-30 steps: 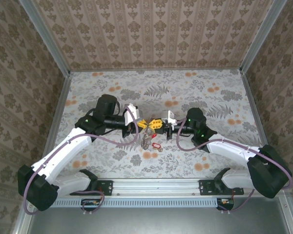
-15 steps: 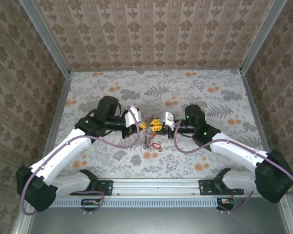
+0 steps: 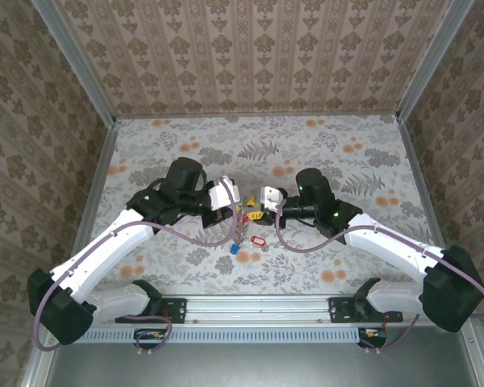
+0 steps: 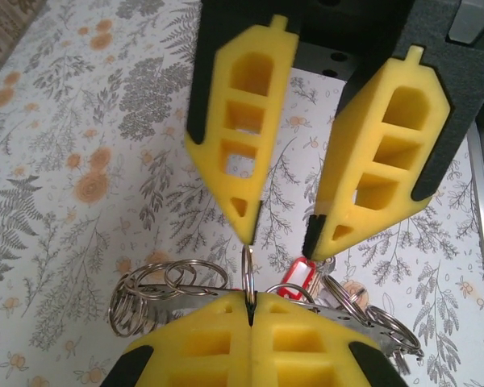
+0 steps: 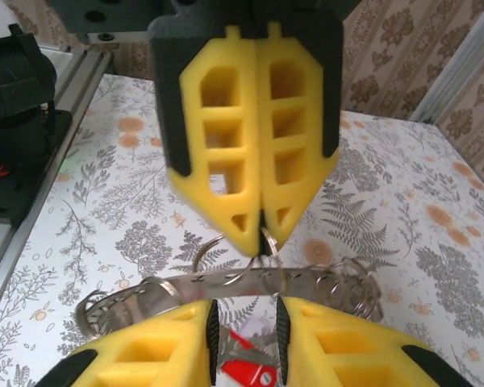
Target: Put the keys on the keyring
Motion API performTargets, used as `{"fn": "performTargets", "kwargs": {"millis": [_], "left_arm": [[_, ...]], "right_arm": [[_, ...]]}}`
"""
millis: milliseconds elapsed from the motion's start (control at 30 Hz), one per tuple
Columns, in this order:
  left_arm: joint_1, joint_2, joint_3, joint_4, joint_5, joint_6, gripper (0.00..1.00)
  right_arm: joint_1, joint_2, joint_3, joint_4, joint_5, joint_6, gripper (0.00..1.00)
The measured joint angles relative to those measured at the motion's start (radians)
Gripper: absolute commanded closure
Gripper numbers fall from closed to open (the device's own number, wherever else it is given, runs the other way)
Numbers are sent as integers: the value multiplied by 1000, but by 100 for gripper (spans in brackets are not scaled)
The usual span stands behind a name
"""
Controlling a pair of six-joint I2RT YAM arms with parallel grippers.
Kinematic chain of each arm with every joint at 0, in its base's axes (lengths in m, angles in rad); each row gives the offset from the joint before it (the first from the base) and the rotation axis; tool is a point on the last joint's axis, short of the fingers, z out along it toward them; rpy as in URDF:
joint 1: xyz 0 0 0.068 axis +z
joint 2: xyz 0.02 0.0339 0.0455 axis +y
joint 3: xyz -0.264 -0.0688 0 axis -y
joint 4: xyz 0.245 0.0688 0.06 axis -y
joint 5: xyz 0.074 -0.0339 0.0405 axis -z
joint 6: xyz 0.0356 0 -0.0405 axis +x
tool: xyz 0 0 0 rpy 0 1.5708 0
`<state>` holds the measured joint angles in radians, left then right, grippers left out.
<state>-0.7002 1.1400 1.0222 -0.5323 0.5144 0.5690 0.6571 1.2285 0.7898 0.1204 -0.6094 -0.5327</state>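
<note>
Over the middle of the tabletop [image 3: 331, 153], between the two hands: the keyring [image 5: 185, 282], thin silvery wire seen nearly edge-on, strung with small silvery split rings; below it the keys [image 3: 240, 232], bunched, with a red tag [image 3: 256, 240] and a blue tag [image 3: 234, 249] lowest; cannot tell whether the tags touch the tabletop. Left hand [image 4: 250, 302] pressed together, clamped on a thin loop [image 4: 248, 270] standing out of the bunch; cannot tell whether part of the keyring or a key's own ring. Right hand [image 4: 281, 240] apart, gripping nothing, tips just short of that loop. Bare floral tabletop on every side of the bunch, widest toward the far wall; metal side rails [image 3: 94, 201] well apart from both hands; arm-base rail [image 3: 258, 306] nearer, in front of the bunch.
</note>
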Motion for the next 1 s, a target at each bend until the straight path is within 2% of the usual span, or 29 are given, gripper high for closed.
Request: {"fn": "performTargets", "kwargs": {"millis": [267,333,400,433,700,767,800,867,900,933,1000], "left_arm": [[-7,19,0,-14,4,9,100],[-7,19,0,-14,5,12,100],[-7,19,0,-14,5,12,100],[-7,19,0,-14,6,12,100],[-7,19,0,-14,18,12,100],[-7,18,0,-13,24,11,100],[-7,18,0,-14,28,11,100],[-7,18,0,-14,28,11,100],[-6,18,0,-14,28,11,90],[-5,16,0,-14,27,12,73],[-4,10,0,-10,27,4,54]], "right_arm": [[0,18,14,-34,9,-26,70],[0,23,16,-36,8,-37,75],[0,31,22,-43,8,-43,85],[0,35,26,-47,7,-45,86],[2,48,36,-50,-7,-40,83],[2,48,36,-50,-15,-38,88],[2,49,36,-49,-20,-36,97],[2,50,36,-50,-27,-33,100],[2,51,36,-49,-28,-26,100],[2,51,35,-48,-30,-20,100],[2,49,25,-18,-34,-9,100]]}}
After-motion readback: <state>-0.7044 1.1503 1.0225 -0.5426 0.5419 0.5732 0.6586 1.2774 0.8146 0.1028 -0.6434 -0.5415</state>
